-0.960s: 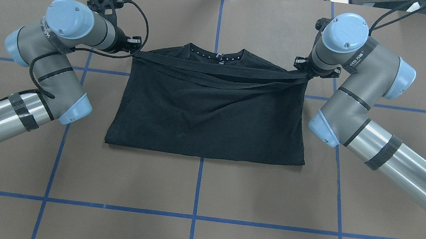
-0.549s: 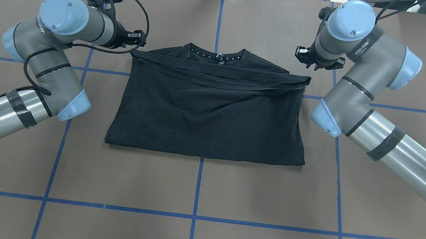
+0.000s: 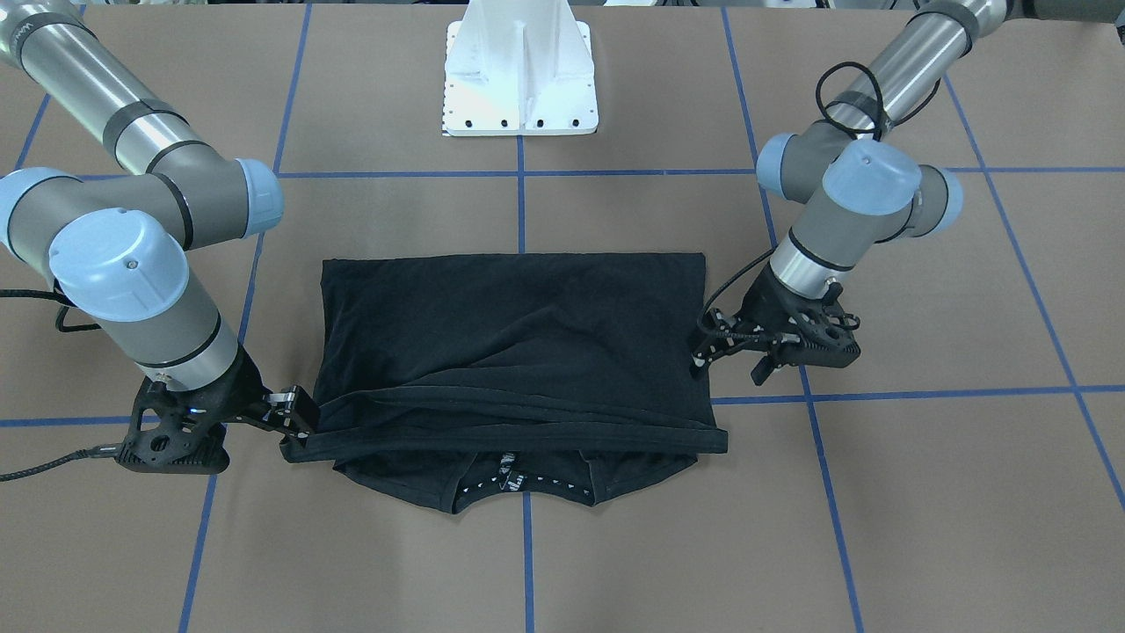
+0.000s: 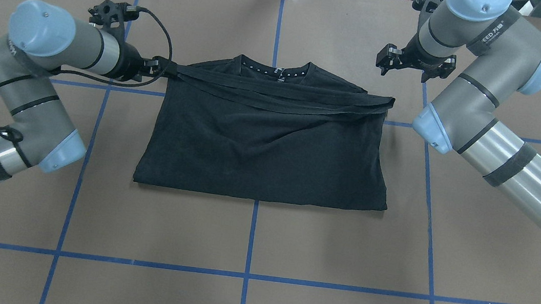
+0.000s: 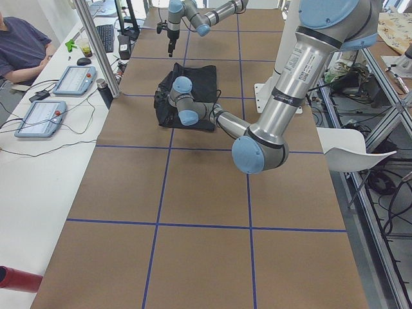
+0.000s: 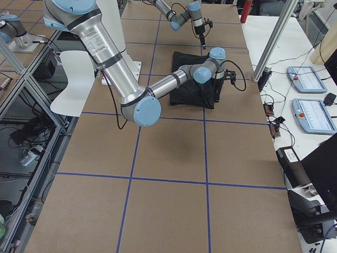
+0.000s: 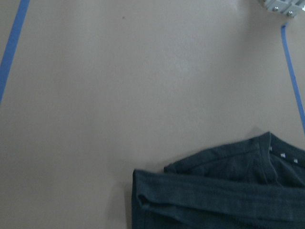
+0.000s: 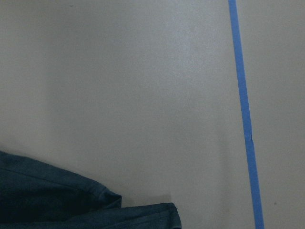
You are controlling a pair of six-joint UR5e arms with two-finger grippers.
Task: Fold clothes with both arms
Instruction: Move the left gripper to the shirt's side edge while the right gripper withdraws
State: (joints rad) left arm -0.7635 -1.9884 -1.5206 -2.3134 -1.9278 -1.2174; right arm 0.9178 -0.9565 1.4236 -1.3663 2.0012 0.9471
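The black T-shirt [image 4: 266, 141] lies flat on the brown table, folded in half. Its hem edge runs as a band just below the dotted collar [image 4: 274, 71]. My left gripper [image 4: 160, 65] hovers at the left end of that band, open. The left wrist view shows the shirt corner [image 7: 143, 191] lying free on the table. My right gripper [image 4: 404, 65] is open and lifted clear, beyond the band's right end. In the right wrist view only a shirt corner [image 8: 71, 200] shows below. The front view shows the shirt [image 3: 518, 325] between the left gripper [image 3: 729, 352] and the right gripper [image 3: 294, 411].
The white pedestal base [image 3: 518, 79] stands behind the shirt on my side. Blue tape lines [image 4: 252, 232] grid the brown table. A side bench with tablets [image 5: 74, 80] and a seated person [image 5: 22, 48] runs along the far edge.
Both grippers have let go of the folded-over hem, which now rests below the collar. The right gripper has risen and moved away toward the far edge; the left arm has swung outward to the left.
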